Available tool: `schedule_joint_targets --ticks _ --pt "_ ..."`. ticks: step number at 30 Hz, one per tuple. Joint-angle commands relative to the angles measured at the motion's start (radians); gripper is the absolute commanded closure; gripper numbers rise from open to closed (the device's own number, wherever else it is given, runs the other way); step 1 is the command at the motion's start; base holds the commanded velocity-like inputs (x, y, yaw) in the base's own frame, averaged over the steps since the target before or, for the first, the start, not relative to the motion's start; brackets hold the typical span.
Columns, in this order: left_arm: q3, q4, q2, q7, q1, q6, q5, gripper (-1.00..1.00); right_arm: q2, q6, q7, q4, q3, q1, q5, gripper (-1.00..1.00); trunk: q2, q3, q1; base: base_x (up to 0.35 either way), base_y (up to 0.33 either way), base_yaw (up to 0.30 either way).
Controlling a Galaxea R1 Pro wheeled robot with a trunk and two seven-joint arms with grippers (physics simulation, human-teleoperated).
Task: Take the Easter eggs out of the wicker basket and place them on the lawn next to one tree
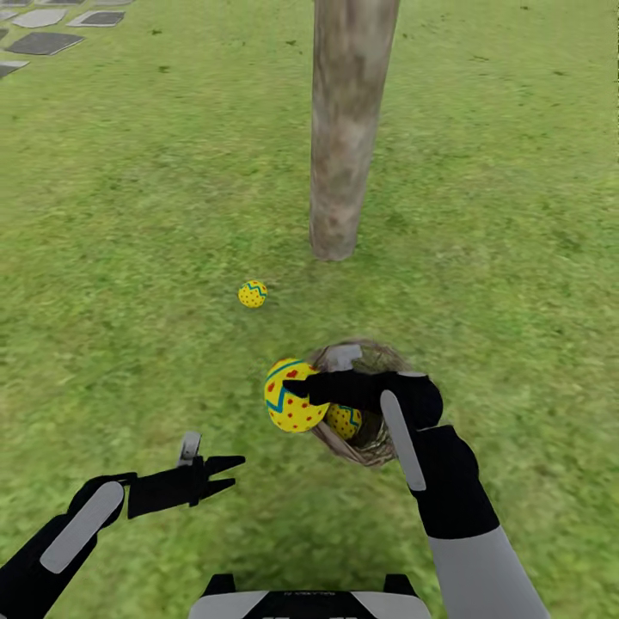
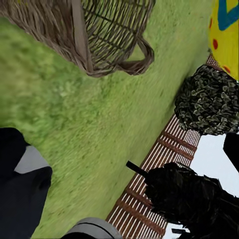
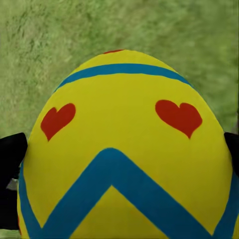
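My right gripper is shut on a yellow Easter egg with blue zigzags and red hearts, held just outside the left rim of the wicker basket. In the right wrist view this egg sits between the black fingertips. A second egg lies inside the basket. A third egg rests on the lawn, a short way left of the foot of the tree. My left gripper hangs open and empty, low and to the left of the basket. The left wrist view catches the basket and the held egg.
Grey paving stones lie at the far left. In the left wrist view a brown slat fence and dark shrubs stand beyond the grass. Open lawn spreads around the trunk.
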Motion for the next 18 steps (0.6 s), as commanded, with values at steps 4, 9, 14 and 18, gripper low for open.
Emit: schedule_joint_targets --ticks 4,9,14,18 --pt "-0.011 0.001 -0.008 0.002 0.000 0.001 0.000 -1.00 -0.004 0.005 0.195 0.000 -0.064 0.002 -0.002 1.00 0.000 0.006 0.000 0.000 0.000 0.000" --pt "-0.089 -0.001 -0.029 0.004 0.000 -0.001 -0.006 -1.00 -0.074 0.005 0.251 0.003 -0.075 0.003 -0.002 1.00 0.000 0.014 0.000 0.000 0.000 0.000" --pt "-0.089 0.000 -0.052 0.002 -0.001 -0.002 -0.099 -1.00 -0.080 0.005 0.295 0.010 -0.114 0.010 0.004 1.00 0.000 0.022 0.000 0.000 0.000 0.000" --pt "-0.077 0.007 -0.054 0.000 -0.001 -0.012 -0.098 -1.00 -0.079 0.005 0.296 0.011 -0.115 0.010 0.001 1.00 0.000 0.029 0.000 0.000 0.000 0.000"
